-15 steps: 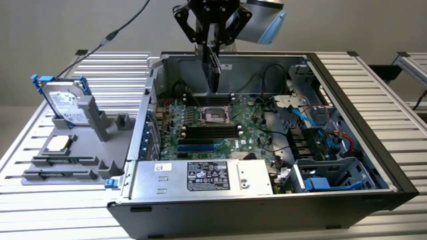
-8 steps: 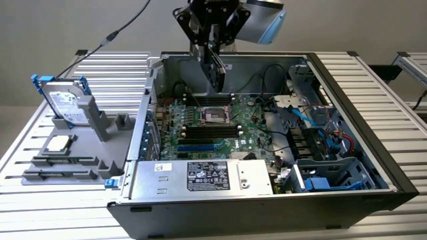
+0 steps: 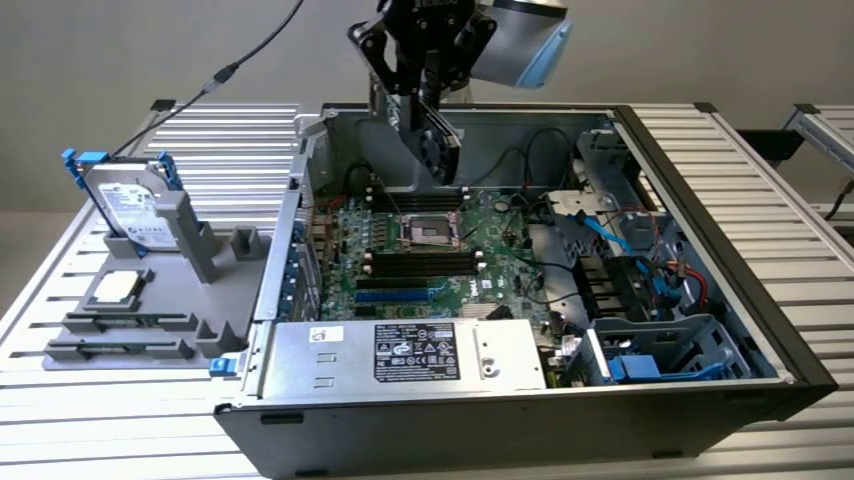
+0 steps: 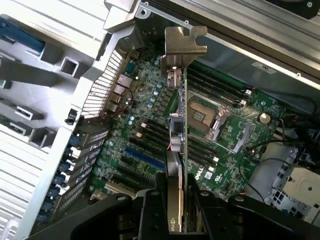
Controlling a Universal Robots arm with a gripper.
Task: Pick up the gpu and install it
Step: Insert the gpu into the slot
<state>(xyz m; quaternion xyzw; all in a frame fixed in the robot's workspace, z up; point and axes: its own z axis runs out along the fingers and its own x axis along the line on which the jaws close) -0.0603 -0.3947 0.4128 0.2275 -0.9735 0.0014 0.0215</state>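
My gripper [image 3: 424,95] hangs over the back of the open computer case [image 3: 721,260], shut on the gpu [image 3: 437,150]. The card is held on edge and reaches down toward the motherboard [image 3: 427,250] without touching it. In the wrist view the gpu [image 4: 178,150] runs edge-on away from the gripper [image 4: 177,205]. Its silver end bracket [image 4: 185,45] is at the far end, near the case's far side wall. Black fingers [image 4: 152,205] press on both faces of the card. Below it lie the CPU socket [image 4: 205,112] and a blue expansion slot [image 4: 145,157].
A grey fixture [image 3: 200,300] on the exterior view's left holds a hard drive with a blue frame [image 3: 134,205] and a small silver CPU chip [image 3: 118,287]. Inside the case are the power supply [image 3: 400,352], a drive cage [image 3: 667,350] and loose cables [image 3: 627,260].
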